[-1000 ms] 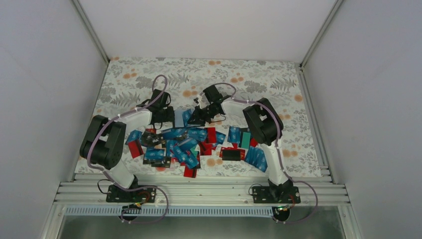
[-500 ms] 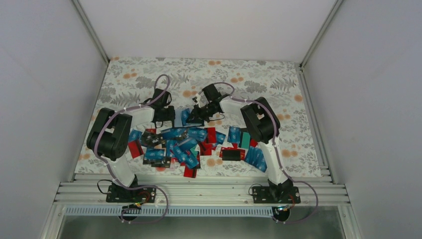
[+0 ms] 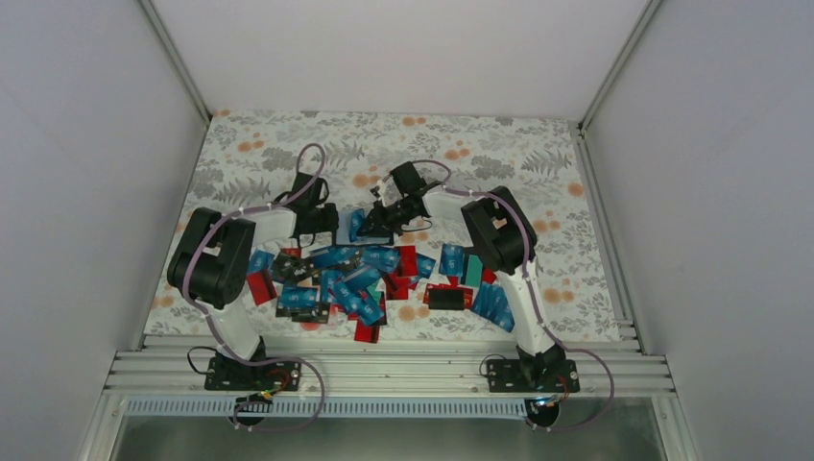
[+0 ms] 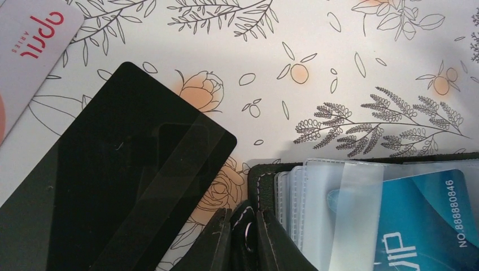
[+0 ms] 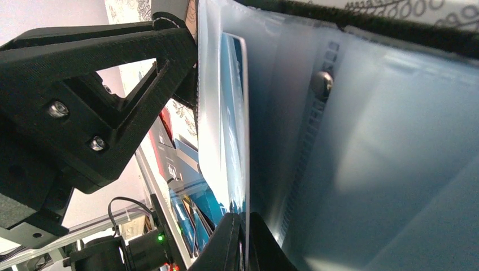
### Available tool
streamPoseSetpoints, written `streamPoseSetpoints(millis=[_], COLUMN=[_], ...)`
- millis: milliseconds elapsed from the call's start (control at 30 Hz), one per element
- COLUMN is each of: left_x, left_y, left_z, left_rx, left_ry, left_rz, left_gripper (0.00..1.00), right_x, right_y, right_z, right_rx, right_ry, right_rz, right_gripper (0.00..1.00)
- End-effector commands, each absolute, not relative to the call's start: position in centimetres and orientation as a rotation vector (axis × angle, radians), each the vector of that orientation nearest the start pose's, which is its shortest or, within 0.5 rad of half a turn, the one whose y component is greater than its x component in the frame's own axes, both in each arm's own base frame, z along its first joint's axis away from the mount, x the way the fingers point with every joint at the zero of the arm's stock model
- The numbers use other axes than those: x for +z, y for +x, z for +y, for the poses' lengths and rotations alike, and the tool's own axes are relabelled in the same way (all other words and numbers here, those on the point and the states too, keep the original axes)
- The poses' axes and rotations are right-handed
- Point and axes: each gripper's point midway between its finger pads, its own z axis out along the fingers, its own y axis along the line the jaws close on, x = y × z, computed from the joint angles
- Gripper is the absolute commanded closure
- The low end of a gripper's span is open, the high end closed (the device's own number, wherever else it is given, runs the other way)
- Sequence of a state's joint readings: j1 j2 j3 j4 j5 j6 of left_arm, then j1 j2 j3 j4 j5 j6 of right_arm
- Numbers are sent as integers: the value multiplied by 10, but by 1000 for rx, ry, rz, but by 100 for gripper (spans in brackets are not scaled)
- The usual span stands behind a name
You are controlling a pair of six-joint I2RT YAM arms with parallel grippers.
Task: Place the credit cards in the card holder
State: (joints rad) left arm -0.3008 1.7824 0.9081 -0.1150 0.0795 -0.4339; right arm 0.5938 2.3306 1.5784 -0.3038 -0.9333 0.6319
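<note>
While the heap of credit cards (image 3: pixel 360 279) lies spread across the near half of the flowered desk (image 3: pixel 288 154), the card holder (image 4: pixel 316 209) sits just beyond it, lying open between the two arms. The left claw (image 4: pixel 243 219) is closed on the holder's black stitched edge, a finger (image 4: pixel 217 243) on either side of the rim. From that wrist the clear plastic sleeves fan out to the right, and a blue card (image 4: pixel 429 226) with white print lies among them. A black card (image 4: pixel 113 192) rests flat on the desk just beside the holder's corner, and a pale card (image 4: pixel 28 51) with red lettering lies apart from it at the upper left.

The right claw (image 5: pixel 247 223) is pressed together on a thin edge at the holder's open side: the blue card seen edge-on, with clear sleeve plastic against it. Whether the fingers touch the card itself or only the plastic around it I cannot tell. From this wrist the left claw's black frame stands close by, on the other side of the sleeves.
</note>
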Motion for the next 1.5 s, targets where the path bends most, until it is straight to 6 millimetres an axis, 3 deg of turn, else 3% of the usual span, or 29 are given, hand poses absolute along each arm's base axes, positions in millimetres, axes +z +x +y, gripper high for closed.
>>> streamPoseSetpoints(millis=[0, 800, 1233, 1467], left_x=[-13, -4, -2, 0], left_y=[354, 324, 327, 331], left_z=[-144, -145, -144, -144], left_rx=[-456, -573, -557, -547], left_ry=[-161, -276, -269, -261], left_rz=[2738, 2720, 2703, 2704], left_gripper=[90, 90, 90, 91], right_x=[7, 1, 18, 21], right_y=[346, 333, 324, 328], right_z=[398, 398, 389, 382], right_rx=[1547, 1508, 1405, 1301], right_ry=[-238, -128, -246, -305], right_rz=[2898, 2903, 2897, 2902], right_gripper=[96, 90, 69, 49])
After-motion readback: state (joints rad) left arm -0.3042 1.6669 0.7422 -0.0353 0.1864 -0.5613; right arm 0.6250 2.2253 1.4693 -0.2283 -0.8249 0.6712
